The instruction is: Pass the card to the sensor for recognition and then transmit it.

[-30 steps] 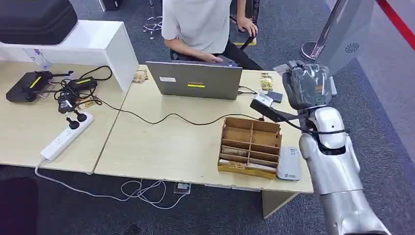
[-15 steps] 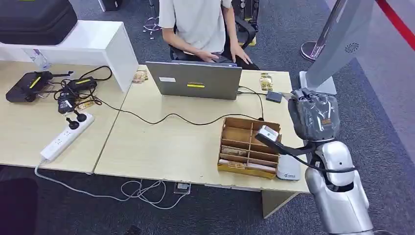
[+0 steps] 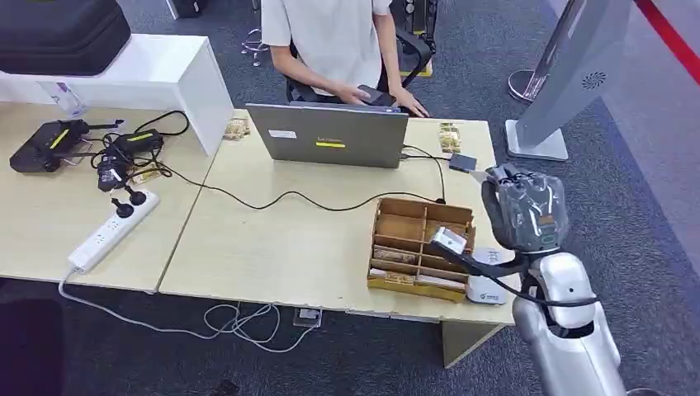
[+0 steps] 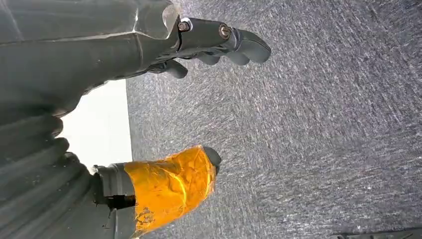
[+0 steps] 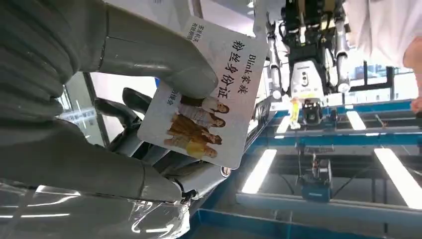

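Right hand [image 3: 525, 208] has dropped toward lower right of frame since earlier, now above the flat grey card sensor [image 3: 487, 289] beside the wooden divided box [image 3: 421, 244] on the worktop [image 3: 281, 247]. Fingers [image 5: 149, 50] pinch the white printed photo card [image 5: 204, 94]. Lower it flat, face onto the sensor. Left hand [image 4: 164, 124] hangs with fingers spread, holding nothing.

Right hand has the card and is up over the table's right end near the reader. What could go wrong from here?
1. The card looks pinched only along one side by the right hand; it could slip on the way to the sensor.
2. The wooden organizer sits right beside the sensor, so a low approach may clip its wall.
3. A black cable and a person are close by.
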Action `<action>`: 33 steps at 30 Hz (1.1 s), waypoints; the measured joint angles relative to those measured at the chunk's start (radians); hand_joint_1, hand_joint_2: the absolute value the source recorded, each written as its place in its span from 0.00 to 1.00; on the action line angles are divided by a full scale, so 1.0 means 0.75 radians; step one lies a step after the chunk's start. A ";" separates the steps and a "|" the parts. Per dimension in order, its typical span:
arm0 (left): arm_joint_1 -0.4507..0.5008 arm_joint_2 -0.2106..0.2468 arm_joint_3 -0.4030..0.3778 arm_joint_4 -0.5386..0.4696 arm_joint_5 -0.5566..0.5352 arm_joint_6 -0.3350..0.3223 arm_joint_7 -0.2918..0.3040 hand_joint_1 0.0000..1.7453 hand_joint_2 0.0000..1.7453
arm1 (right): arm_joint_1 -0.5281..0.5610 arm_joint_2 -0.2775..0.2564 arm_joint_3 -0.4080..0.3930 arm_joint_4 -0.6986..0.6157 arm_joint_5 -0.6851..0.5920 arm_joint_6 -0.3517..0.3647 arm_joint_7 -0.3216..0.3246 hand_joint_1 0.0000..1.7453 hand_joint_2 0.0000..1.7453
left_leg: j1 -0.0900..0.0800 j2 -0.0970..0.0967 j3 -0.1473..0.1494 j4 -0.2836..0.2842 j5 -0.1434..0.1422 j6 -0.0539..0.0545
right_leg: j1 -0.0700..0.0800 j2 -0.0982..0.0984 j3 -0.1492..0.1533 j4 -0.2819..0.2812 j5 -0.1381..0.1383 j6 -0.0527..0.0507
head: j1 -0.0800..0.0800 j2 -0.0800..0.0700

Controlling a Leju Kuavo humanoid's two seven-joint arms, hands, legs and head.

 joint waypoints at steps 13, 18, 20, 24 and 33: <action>-0.001 -0.006 0.000 0.000 -0.016 0.020 -0.005 0.00 1.00 | 0.114 0.071 0.021 0.154 0.013 -0.077 -0.009 1.00 1.00 | 0.000 0.000 0.000 0.000 0.000 -0.001 | 0.000 0.000 0.000 0.000 -0.001 0.000 | -0.001 0.000; -0.001 -0.003 0.000 0.000 -0.016 0.028 -0.005 0.00 1.00 | 0.116 0.072 0.020 0.228 0.022 -0.110 0.008 1.00 1.00 | 0.000 0.000 0.000 0.000 -0.001 0.000 | 0.000 0.000 0.000 0.000 -0.001 0.000 | 0.000 0.000; -0.001 0.003 0.000 0.000 -0.017 0.035 -0.005 0.00 1.00 | 0.117 0.072 0.019 0.252 0.022 -0.112 0.010 1.00 1.00 | 0.000 0.000 0.000 0.000 -0.001 0.000 | 0.000 0.000 0.000 0.000 -0.001 0.000 | -0.001 0.000; -0.001 0.010 0.000 0.000 -0.019 0.042 -0.005 0.00 1.00 | 0.119 0.072 0.014 0.287 0.024 -0.126 0.016 1.00 1.00 | 0.000 0.000 0.000 0.000 -0.001 0.000 | 0.000 0.000 0.000 0.000 -0.001 0.000 | -0.001 0.000; -0.001 0.015 0.001 0.000 -0.016 0.054 -0.001 0.00 1.00 | 0.126 0.058 -0.131 0.331 0.063 -0.190 0.057 1.00 1.00 | 0.000 0.000 0.001 0.000 -0.001 0.000 | 0.000 0.000 0.000 0.000 -0.001 0.000 | -0.001 0.000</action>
